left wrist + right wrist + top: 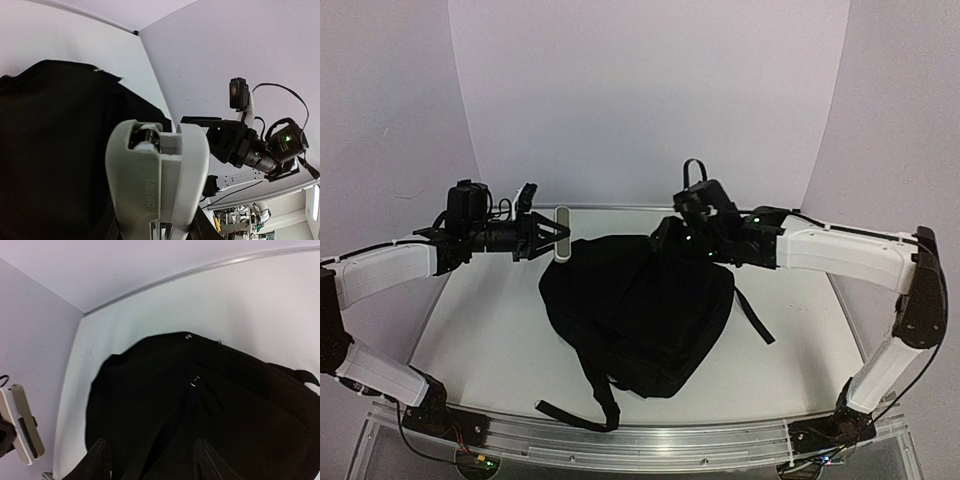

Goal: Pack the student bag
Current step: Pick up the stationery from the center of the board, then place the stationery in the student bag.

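The student bag (640, 315) is a big black backpack lying flat mid-table, and it partly fills the left wrist view (55, 150) and the right wrist view (210, 405). My left gripper (546, 236) hovers at the bag's far left corner, shut on a grey-white stapler (561, 233). The stapler (157, 175) sticks out between the dark fingers (207, 226) and also shows at the left edge of the right wrist view (22, 432). My right gripper (672, 232) stands open over the middle of the bag's far edge. Its fingers (100, 460) hold nothing, above a zipper pull (195, 381).
A shoulder strap (575, 412) trails toward the table's front metal rail (640, 440), and another strap (755, 318) lies out to the right. White backdrop walls close the back and sides. The right arm (255, 150) shows across from the stapler.
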`<action>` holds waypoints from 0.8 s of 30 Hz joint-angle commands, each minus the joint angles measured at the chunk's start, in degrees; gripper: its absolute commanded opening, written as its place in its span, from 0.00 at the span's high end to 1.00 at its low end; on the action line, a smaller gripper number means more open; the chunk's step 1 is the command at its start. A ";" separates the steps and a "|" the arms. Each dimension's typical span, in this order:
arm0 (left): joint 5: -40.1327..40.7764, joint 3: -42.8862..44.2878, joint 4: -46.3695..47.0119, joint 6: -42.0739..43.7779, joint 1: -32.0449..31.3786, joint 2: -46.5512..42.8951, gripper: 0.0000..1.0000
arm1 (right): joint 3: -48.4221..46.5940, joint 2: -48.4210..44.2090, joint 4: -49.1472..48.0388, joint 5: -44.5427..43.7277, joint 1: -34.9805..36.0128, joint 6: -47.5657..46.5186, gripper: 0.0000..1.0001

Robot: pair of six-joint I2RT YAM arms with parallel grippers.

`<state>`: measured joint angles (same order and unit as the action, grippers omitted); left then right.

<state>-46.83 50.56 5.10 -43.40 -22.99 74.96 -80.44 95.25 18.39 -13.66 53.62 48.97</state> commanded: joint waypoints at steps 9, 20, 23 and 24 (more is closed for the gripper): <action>1.29 -1.36 -4.75 5.86 2.34 -3.20 1.00 | -15.14 16.84 21.62 -8.72 5.05 5.83 0.37; 1.03 -3.45 -6.57 6.60 2.73 -6.39 1.00 | -27.91 30.83 31.12 -14.49 5.63 6.23 0.31; 1.47 -3.75 -7.36 7.03 2.77 -7.38 1.00 | -31.23 33.52 37.70 -18.03 5.96 7.46 0.39; 1.64 -3.84 -7.65 7.19 2.83 -7.59 1.00 | -31.57 33.77 39.20 -18.84 6.08 7.94 0.44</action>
<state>-45.22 46.89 -2.63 -37.81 -20.56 70.20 -108.44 126.13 47.07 -26.33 59.09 54.67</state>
